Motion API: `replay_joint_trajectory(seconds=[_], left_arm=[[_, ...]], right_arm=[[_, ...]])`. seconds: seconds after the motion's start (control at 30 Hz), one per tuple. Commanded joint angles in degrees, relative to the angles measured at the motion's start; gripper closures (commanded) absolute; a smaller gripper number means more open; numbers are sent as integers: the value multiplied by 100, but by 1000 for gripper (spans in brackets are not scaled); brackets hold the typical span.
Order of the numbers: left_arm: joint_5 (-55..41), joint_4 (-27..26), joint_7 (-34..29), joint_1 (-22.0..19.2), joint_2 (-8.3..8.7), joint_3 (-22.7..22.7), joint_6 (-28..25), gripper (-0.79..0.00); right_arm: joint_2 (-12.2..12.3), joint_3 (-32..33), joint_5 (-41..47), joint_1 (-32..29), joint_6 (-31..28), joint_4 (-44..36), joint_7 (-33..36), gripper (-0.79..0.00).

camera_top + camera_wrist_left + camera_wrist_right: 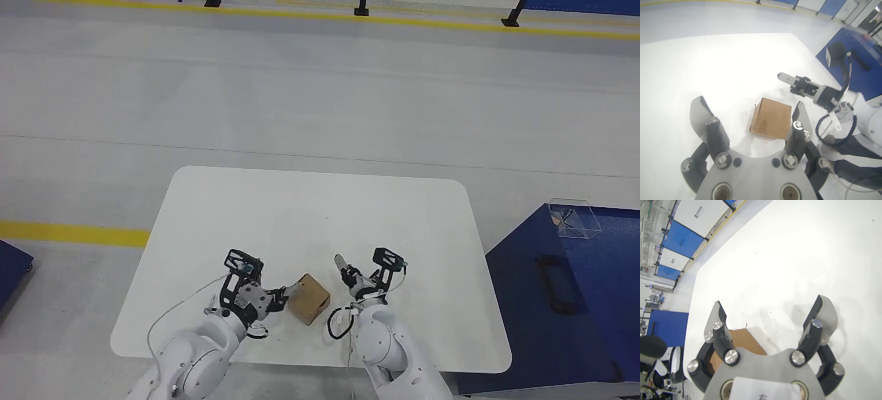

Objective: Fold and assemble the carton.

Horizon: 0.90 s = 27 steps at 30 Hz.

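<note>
The right gripper (769, 300) hangs over a white table (791, 247), its two ribbed fingers (826, 311) spread wide with only bare tabletop between them. Taking the way the fingers point as twelve o'clock, a brown carton (744, 340) lies on the table at about seven o'clock from the gap, partly hidden behind the base of one finger and the gripper's metal plate; whether it touches that finger cannot be told. A small dark speck (770, 312) sits in the gap. At nine o'clock, past the table's rounded corner, stands a blue cabinet (668, 325). At ten to eleven o'clock runs a row of blue and white panels (683, 237).
</note>
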Motion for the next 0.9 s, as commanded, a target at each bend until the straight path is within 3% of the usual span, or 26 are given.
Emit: replay_joint_trajectory(seconds=[0.0,0.2,0.67,0.87], left_arm=[[393,28,-35,-46,-37,276,95,0],[7,227,-411,-342,-109,520,-235,0],[195,747,-1155,-729,-223,919,-146,0],[105,614,-711,-670,-261,892,-7,0]], right_arm=[[6,73,83,-29,-21,-42,-14,-785],[12,73,57,-75,-51,-78,-7,-785],[12,73,57,-75,-51,-78,-7,-785],[12,73,57,-75,-51,-78,-7,-785]])
